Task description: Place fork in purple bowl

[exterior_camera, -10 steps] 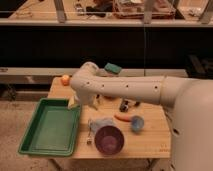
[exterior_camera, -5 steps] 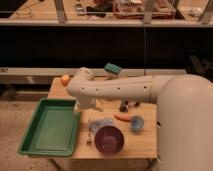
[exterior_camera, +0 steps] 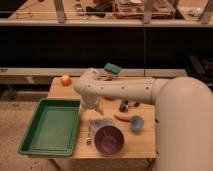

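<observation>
Brought the end effector (exterior_camera: 91, 106) rightward since a second ago, away from the green tray's (exterior_camera: 50, 125) edge and over bare table (exterior_camera: 60, 91). Hangs there below the white arm (exterior_camera: 125, 91); fingers spread. Can make out the fork (exterior_camera: 89, 133) flat on the table, long axis running front to back, nearly square to the front edge; cannot tell which end carries the tines. Lies nearer the front edge than the end effector, almost straight ahead of it and apart from it, just left of the purple bowl (exterior_camera: 109, 140), right of the tray. Counting: one fork, one purple bowl, one light-blue cup (exterior_camera: 136, 123), one tray, one orange fruit (exterior_camera: 65, 80), one teal sponge (exterior_camera: 112, 68).
</observation>
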You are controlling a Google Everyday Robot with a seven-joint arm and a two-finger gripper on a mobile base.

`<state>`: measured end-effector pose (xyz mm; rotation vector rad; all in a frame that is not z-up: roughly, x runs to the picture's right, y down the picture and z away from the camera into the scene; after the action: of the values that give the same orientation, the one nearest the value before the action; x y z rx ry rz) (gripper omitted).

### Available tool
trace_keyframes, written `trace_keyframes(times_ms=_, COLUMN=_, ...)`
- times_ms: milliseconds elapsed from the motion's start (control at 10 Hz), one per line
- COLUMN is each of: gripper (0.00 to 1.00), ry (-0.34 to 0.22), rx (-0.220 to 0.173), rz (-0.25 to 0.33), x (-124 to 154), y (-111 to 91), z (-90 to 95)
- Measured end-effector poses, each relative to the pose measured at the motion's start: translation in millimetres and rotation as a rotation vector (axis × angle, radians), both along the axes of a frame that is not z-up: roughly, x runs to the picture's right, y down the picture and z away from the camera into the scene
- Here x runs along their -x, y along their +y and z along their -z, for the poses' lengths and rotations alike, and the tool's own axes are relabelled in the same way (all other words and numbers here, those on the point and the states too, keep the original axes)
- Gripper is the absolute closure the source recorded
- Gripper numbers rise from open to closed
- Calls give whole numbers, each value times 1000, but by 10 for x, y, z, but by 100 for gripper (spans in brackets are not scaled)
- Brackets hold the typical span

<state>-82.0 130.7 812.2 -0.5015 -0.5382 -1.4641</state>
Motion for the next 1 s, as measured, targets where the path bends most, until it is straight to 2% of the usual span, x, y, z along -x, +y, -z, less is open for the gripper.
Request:
trace_keyframes(times_ms=200, gripper=46, ry=13, rx=9, rz=-6, x=-8, y=91, z=-45)
trace_keyframes(times_ms=300, gripper=46, ry=17, rx=1, rz=-19, x=-42, y=107, z=-42)
trace_keyframes(times_ms=500, gripper=46, ry=9, rx=-8, rz=-25, x=-27, y=151, z=26)
trace_keyframes(times_ms=700, gripper=46, ry=-20, rx=-7, rz=-8, x=97, y=305, z=150)
trace_keyframes(times_ms=1000, gripper=46, ry=-37, rx=4, rz=31, x=181, y=535, z=146)
